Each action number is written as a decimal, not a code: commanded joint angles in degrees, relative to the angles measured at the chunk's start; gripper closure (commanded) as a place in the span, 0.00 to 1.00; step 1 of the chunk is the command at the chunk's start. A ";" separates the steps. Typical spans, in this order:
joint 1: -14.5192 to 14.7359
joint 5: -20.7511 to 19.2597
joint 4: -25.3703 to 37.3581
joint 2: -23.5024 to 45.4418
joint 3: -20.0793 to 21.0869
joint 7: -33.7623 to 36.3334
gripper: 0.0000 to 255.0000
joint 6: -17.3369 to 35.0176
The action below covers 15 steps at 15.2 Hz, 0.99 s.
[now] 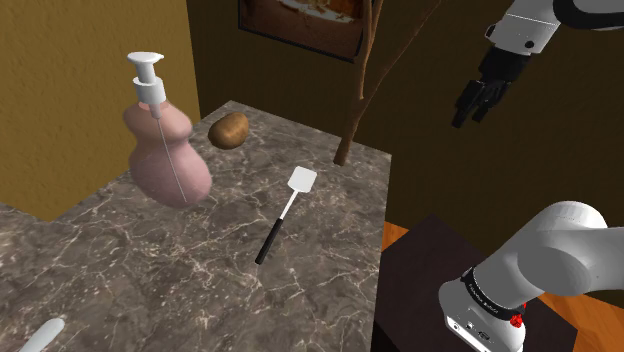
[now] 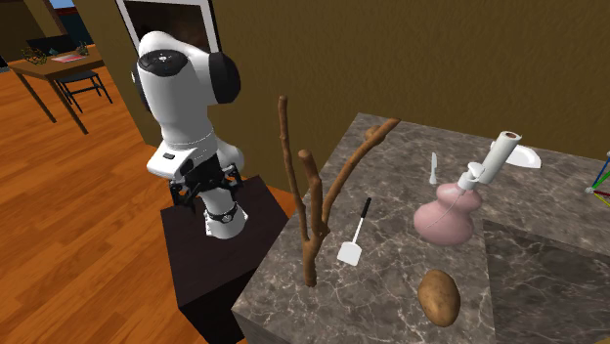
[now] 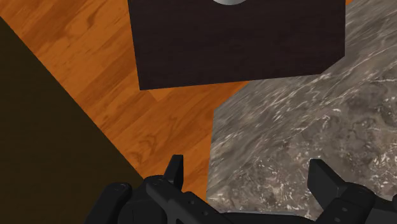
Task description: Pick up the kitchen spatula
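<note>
shoulder view, spatula (image 1: 283,218): lies flat on the marble counter (image 1: 150,270), toward its right side, with the white blade at the far end and the black handle pointing at the near edge; nothing touches it.
shoulder view, claw (image 1: 478,100): hangs high in the air past the counter's right edge, above the dark stand (image 1: 425,265), well apart from the spatula.
shoulder view, soap dispenser (image 1: 168,150): pink body with a white pump, on the counter to the left of the spatula.
shoulder view, potato (image 1: 228,130): brown, just beyond the dispenser, near the counter's far edge.
shoulder view, branch (image 1: 355,90): bare and brown, rising from the counter's far right corner.
second exterior view, spatula (image 2: 357,235): on the counter between the branch (image 2: 313,195) and the soap dispenser (image 2: 448,215), apart from both, with the blade at the near end.
second exterior view, claw (image 2: 202,183): black, below the white arm (image 2: 181,88), over the stand (image 2: 210,264), left of the counter (image 2: 528,283) and well apart from the spatula.
second exterior view, potato (image 2: 439,296): at the counter's near corner, right of the blade.
wrist view, claw (image 3: 249,175): its two black fingers (image 3: 175,168) stand apart with nothing between them.
wrist view, ground beyond the claw: a corner of the counter (image 3: 305,127), the orange wooden floor (image 3: 165,121) and the stand's dark top (image 3: 235,44).
</note>
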 commanded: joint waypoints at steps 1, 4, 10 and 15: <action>0.00 0.00 0.00 0.00 0.00 0.00 0.00 0.00; 0.02 3.52 -2.93 -1.29 4.29 7.40 0.00 1.46; 0.43 11.01 -6.35 -0.85 13.32 22.09 0.00 5.63; 0.59 16.74 -6.58 2.79 21.10 34.14 0.00 10.41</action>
